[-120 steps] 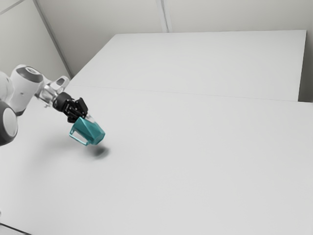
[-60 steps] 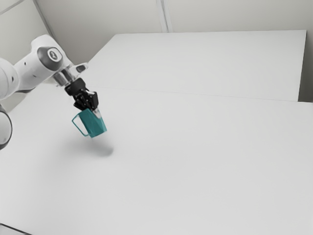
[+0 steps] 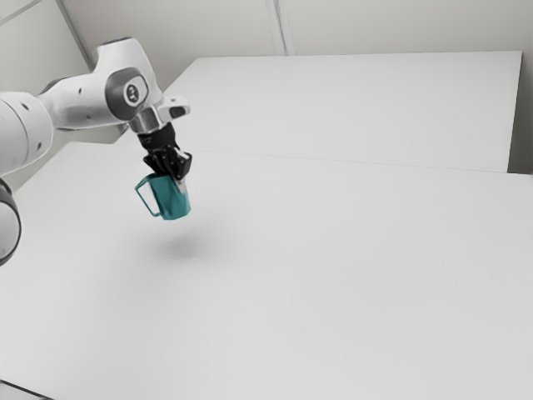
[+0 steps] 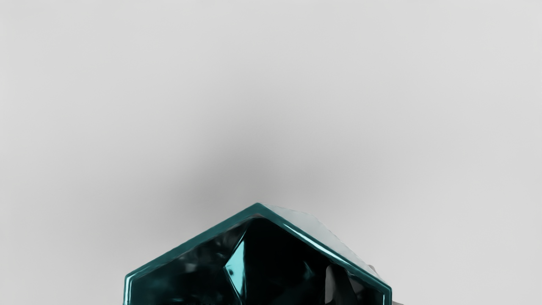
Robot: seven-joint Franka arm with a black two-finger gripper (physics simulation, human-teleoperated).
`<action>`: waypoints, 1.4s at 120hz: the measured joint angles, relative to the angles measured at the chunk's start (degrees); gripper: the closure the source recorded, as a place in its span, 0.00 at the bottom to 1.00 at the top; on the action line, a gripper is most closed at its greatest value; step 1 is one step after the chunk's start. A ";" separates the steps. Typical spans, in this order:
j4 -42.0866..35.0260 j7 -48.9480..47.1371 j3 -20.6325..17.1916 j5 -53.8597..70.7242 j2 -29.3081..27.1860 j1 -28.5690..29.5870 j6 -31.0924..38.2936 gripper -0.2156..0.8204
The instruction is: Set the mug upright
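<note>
Mug aloft in my fingers, I have the broad tabletop below me, with a soft shadow on it under the mug. My arm reaches over from the exterior view's left. The mug hangs clear of the tabletop, its mouth towards my palm and its base downwards, close to upright but leaning a little. I grasp it by its wall, one finger inside the mouth and the other outside. The handle juts out to one side, away from my grip.

As I judge it, the thing to do well now is to take out the remaining lean, then lower straight and slowly until the whole base meets the tabletop. A wall pinch could let the mug swing if one edge of the base lands first, so I should let go only once it sits flat, then draw the inner finger up clear of the rim.

The near part of the mouth is cut off in the wrist view. My inner finger is hard to tell from reflections in the dark interior, and I cannot make out the underside of the base.
</note>
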 joint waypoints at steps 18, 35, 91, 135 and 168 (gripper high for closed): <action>-1.58 -3.33 -2.55 4.13 -2.90 -1.15 1.49 0.97; -2.55 -6.39 -4.83 6.32 -3.68 -1.35 2.42 0.97; -9.56 -12.76 -5.13 9.24 -3.37 -2.16 11.78 0.97; -11.90 -15.41 -5.13 9.79 -2.33 -3.17 17.93 0.97; -11.54 -16.65 -5.13 9.77 0.19 -4.00 20.09 0.97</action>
